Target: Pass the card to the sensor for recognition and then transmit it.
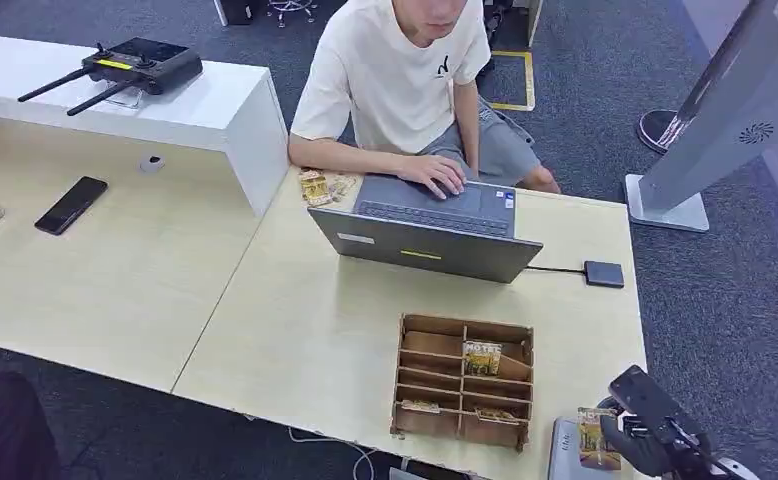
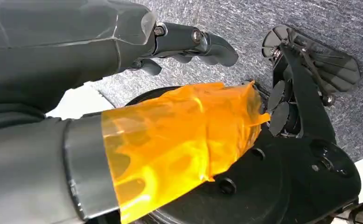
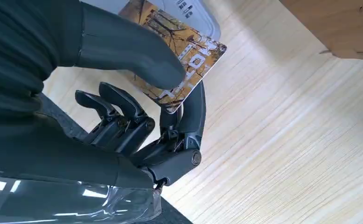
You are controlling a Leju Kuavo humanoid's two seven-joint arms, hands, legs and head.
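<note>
My right hand (image 1: 655, 432) pinches a card with a yellow-brown tree picture (image 1: 597, 440) at the table's near right corner. The card hangs just over the grey sensor pad (image 1: 568, 452). In the right wrist view the thumb (image 3: 133, 51) presses the card (image 3: 196, 51) against a finger underneath, and the sensor pad (image 3: 199, 15) lies right behind it. The other fingers are curled in below the card. My left hand (image 2: 123, 93) hangs over grey carpet and holds nothing; its thumb is wrapped in orange film and its fingers (image 2: 203, 44) are stretched out.
A wooden card rack (image 1: 463, 382) with more cards (image 1: 482, 357) stands left of the sensor. Behind it a person (image 1: 405, 80) types on a grey laptop (image 1: 435, 230), with a small black box (image 1: 603, 273) wired to it. A phone (image 1: 70, 205) lies far left. A kiosk stand (image 1: 725, 130) is right.
</note>
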